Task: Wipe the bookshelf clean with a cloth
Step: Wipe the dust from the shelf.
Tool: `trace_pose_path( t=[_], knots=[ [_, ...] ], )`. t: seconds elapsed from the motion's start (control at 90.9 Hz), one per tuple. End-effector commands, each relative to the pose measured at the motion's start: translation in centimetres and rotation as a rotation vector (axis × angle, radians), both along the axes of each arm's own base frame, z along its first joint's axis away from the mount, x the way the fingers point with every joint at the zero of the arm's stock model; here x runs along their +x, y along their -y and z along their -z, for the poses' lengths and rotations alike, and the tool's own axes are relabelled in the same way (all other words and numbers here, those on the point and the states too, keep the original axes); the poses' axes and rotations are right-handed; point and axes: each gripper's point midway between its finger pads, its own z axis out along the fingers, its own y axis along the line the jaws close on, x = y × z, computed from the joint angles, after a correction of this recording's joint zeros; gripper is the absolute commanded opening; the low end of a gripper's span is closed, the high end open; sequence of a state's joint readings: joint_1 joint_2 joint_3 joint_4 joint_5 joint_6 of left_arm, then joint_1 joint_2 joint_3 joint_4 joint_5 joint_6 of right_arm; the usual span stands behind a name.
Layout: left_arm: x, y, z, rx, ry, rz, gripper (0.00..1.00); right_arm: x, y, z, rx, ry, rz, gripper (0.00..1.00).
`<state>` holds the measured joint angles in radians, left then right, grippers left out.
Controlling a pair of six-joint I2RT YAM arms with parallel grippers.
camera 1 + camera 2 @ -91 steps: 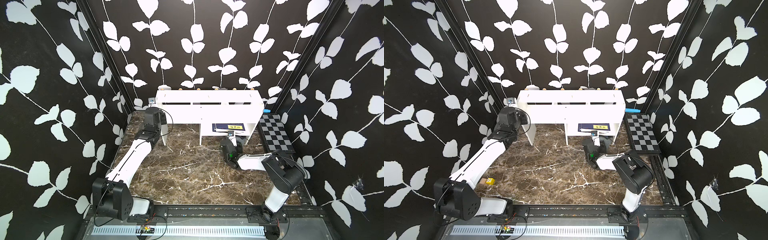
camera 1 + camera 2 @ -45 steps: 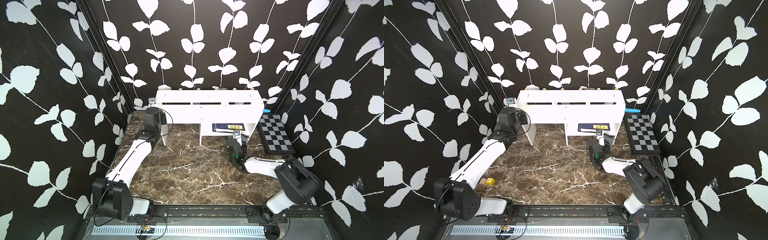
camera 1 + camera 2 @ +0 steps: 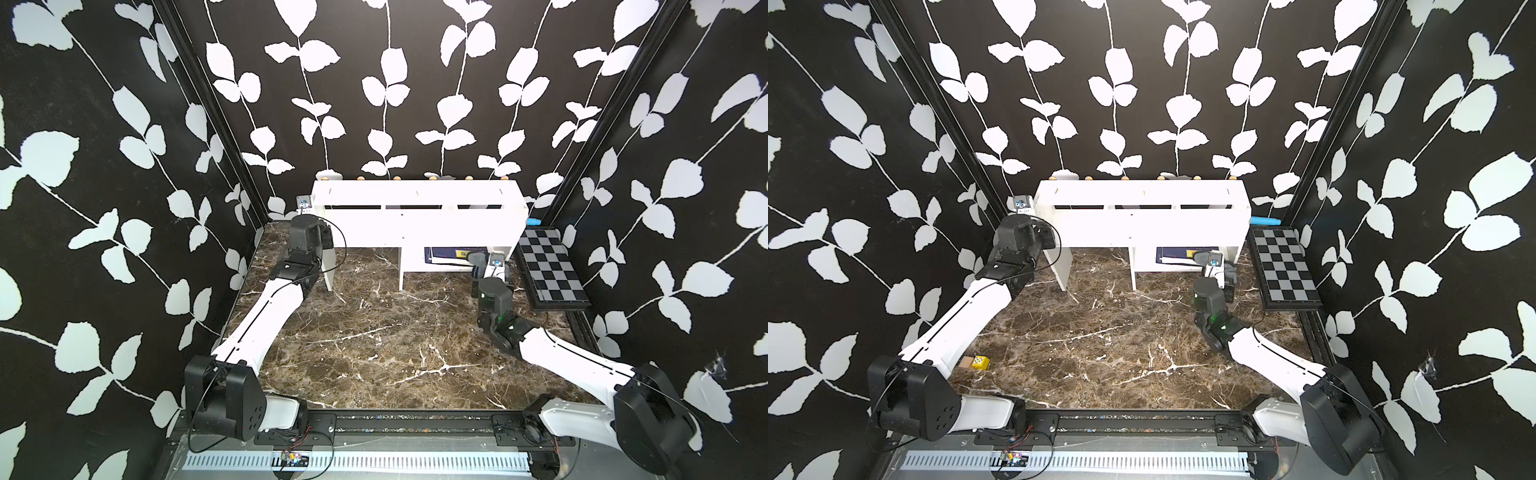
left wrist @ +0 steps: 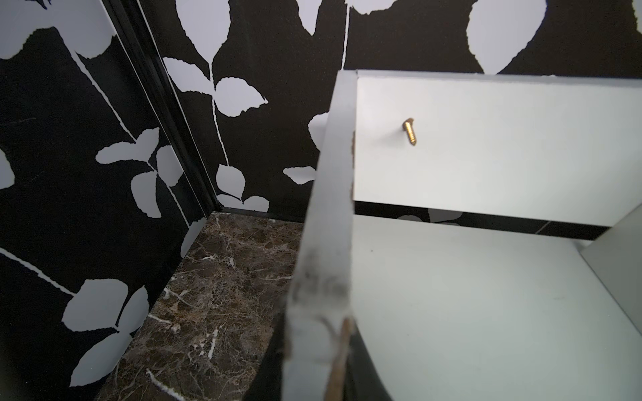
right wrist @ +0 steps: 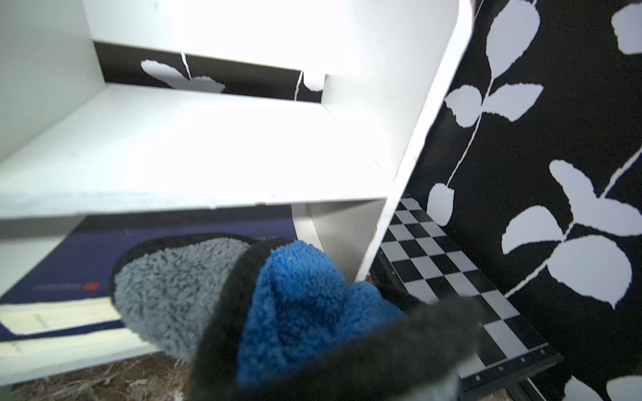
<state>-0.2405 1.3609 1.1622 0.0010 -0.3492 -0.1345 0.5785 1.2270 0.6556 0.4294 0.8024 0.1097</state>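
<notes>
Clenching the bunched grey-and-blue cloth [image 5: 180,291], the right end effector [image 3: 489,266] sits at the mouth of the lower right compartment of the bookshelf [image 3: 415,224]. The rag lies over a dark blue book [image 5: 52,264] in there, while the left end effector [image 3: 326,241] looks clamped on the left side panel, as if bracing the unit. To my eye the wipe goes best with the rag pressed flat on the white board and drawn in slow, overlapping strokes, skirting the book and the checkered board [image 3: 548,270] beside the right leg.
</notes>
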Motion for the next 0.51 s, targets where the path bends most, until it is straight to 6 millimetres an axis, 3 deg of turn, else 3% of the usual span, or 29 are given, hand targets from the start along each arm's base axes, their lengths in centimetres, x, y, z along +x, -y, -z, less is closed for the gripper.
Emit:
trace_pose_path(
  t=[0.0,0.154,0.341,0.495],
  knots=[
    [-0.3,-1.9,2.4,0.028,-0.058,-0.107,0.00,2.0,-0.6,-1.4,-0.024,0.031,-0.073,0.00],
    [-0.4,-1.9,2.3,0.032,-0.055,-0.108,0.00,3.9,1.4,-1.3,-0.030,0.011,-0.010,0.00],
    [-0.4,-1.9,2.2,0.032,-0.053,-0.109,0.00,2.5,5.6,2.5,0.028,-0.064,0.140,0.00],
    [-0.3,-1.9,2.4,0.033,-0.059,-0.107,0.00,1.7,5.6,4.5,0.061,-0.107,0.120,0.00]
  ],
)
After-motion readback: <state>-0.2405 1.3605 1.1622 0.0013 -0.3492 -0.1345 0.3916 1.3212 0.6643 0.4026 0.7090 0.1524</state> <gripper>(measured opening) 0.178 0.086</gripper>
